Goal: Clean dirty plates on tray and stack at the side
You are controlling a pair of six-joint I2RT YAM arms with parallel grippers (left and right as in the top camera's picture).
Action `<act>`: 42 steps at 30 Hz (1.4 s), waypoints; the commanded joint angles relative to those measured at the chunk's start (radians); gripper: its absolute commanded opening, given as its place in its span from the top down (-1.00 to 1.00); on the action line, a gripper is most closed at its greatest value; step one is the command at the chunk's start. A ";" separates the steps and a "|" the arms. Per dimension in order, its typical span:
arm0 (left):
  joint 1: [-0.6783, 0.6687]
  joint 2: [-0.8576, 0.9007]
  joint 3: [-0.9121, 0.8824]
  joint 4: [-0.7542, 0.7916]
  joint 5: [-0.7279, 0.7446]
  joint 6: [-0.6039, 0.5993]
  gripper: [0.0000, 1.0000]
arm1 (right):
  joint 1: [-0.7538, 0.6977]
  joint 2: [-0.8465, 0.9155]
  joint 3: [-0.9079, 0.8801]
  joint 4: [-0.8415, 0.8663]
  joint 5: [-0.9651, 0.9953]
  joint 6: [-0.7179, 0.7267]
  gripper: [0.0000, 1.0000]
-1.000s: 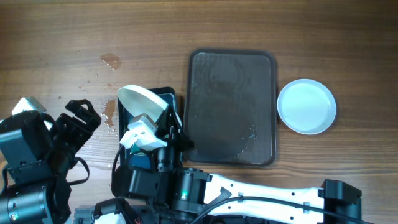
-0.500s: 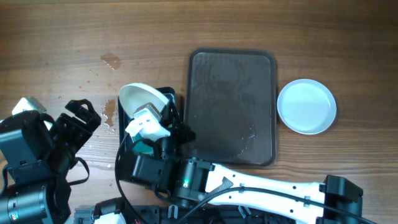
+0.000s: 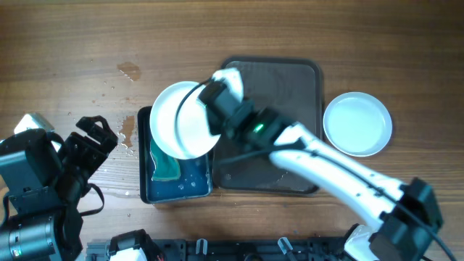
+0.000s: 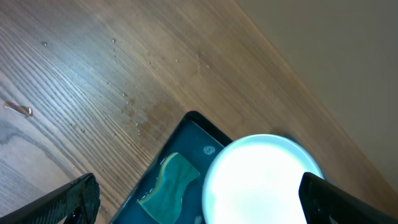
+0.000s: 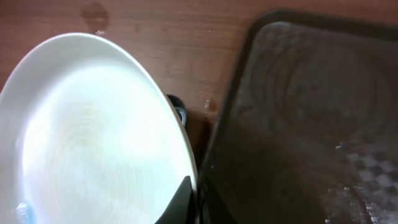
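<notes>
My right gripper (image 3: 209, 116) is shut on the rim of a plain white plate (image 3: 180, 119) and holds it above the small dark blue tray. The same plate fills the left of the right wrist view (image 5: 93, 130), with the fingers (image 5: 194, 199) pinching its edge, and shows in the left wrist view (image 4: 264, 180). The large dark brown tray (image 3: 304, 80) lies in the middle with nothing on it. White plates (image 3: 357, 124) sit stacked on the table to its right. My left gripper (image 4: 199, 205) is open and empty at the front left, well apart from the plate.
The small dark blue tray (image 3: 145, 181) holds water and a green sponge (image 3: 165, 168), also in the left wrist view (image 4: 168, 186). Water drops (image 3: 128, 70) lie on the wooden table to its upper left. The left arm's body (image 3: 36, 188) fills the front left corner.
My right arm has swung down and back, lowering the plate over the blue tray and turning it from steeply tilted to nearly flat above the tray. The left arm has not moved.
</notes>
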 commanded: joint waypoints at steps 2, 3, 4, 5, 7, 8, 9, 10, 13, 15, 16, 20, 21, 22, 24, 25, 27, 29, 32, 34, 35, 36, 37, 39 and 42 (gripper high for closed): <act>0.007 0.000 0.016 0.003 0.000 -0.005 -1.00 | -0.267 -0.257 0.004 -0.048 -0.335 -0.019 0.91; 0.007 0.000 0.016 0.003 0.000 -0.005 -1.00 | -0.369 -0.307 0.004 -0.094 -0.338 -0.027 0.91; 0.007 0.000 0.016 0.003 0.000 -0.005 -1.00 | -0.498 -0.346 0.004 -0.166 -0.338 -0.034 0.91; 0.007 0.000 0.016 0.003 0.000 -0.005 -1.00 | -0.596 -0.358 0.004 -0.225 -0.338 -0.048 0.92; 0.007 0.000 0.016 0.003 0.000 -0.005 -1.00 | -0.770 -0.351 -0.006 -0.320 -0.338 -0.095 0.92; 0.007 0.000 0.016 0.003 0.000 -0.005 -1.00 | -0.888 -0.340 -0.045 -0.345 -0.338 -0.121 0.91; 0.007 0.000 0.016 0.003 0.000 -0.005 -1.00 | -0.948 -0.332 -0.078 -0.344 -0.341 -0.137 0.91; 0.007 0.000 0.016 0.003 0.000 -0.005 -1.00 | -1.017 -0.317 -0.125 -0.336 -0.354 -0.147 0.91; 0.007 0.000 0.016 0.003 0.000 -0.005 -1.00 | -1.196 -0.247 -0.303 -0.224 -0.446 -0.160 0.92; 0.007 0.000 0.016 0.003 0.000 -0.005 -1.00 | -1.278 -0.190 -0.401 -0.124 -0.478 -0.135 0.91; 0.007 0.000 0.016 0.003 0.000 -0.005 -1.00 | -1.307 -0.160 -0.435 -0.092 -0.470 -0.117 0.91; 0.007 0.000 0.016 0.003 0.000 -0.005 -1.00 | -1.336 -0.066 -0.468 -0.047 -0.412 -0.109 0.91; 0.007 0.000 0.016 0.003 0.000 -0.005 -1.00 | -1.336 -0.067 -0.468 -0.047 -0.399 -0.112 0.91; 0.007 0.000 0.016 0.003 0.000 -0.005 -1.00 | -1.336 -0.076 -0.465 -0.047 -0.401 -0.122 0.78; 0.007 0.000 0.016 0.003 0.000 -0.005 -1.00 | -1.336 -0.107 -0.448 -0.064 -0.405 -0.132 0.21; 0.007 0.000 0.016 0.003 0.000 -0.005 -1.00 | -1.333 -0.140 -0.437 -0.079 -0.418 -0.141 0.14; 0.007 0.000 0.016 0.003 0.000 -0.005 -1.00 | -1.314 -0.270 -0.418 -0.116 -0.476 -0.168 0.06; 0.007 0.000 0.016 0.003 0.000 -0.005 -1.00 | -1.263 -0.439 -0.409 -0.138 -0.601 -0.224 0.06; 0.007 0.000 0.016 0.003 0.000 -0.005 -1.00 | -1.107 -0.657 -0.409 -0.160 -0.683 -0.319 0.07; 0.007 0.000 0.016 0.003 0.000 -0.005 -1.00 | -0.966 -0.748 -0.409 -0.198 -0.681 -0.402 0.07; 0.007 0.000 0.016 0.003 0.000 -0.005 -1.00 | -0.914 -0.769 -0.409 -0.212 -0.677 -0.407 0.07; 0.007 0.000 0.016 0.003 0.000 -0.005 -1.00 | -0.846 -0.785 -0.409 -0.229 -0.677 -0.407 0.07; 0.007 0.000 0.016 0.003 0.000 -0.005 -1.00 | -0.782 -0.789 -0.409 -0.243 -0.677 -0.406 0.07; 0.007 0.000 0.016 0.003 0.000 -0.005 -1.00 | -0.650 -0.775 -0.410 -0.270 -0.676 -0.396 0.10; 0.007 0.000 0.016 0.003 0.000 -0.005 -1.00 | -0.512 -0.729 -0.410 -0.272 -0.607 -0.365 0.09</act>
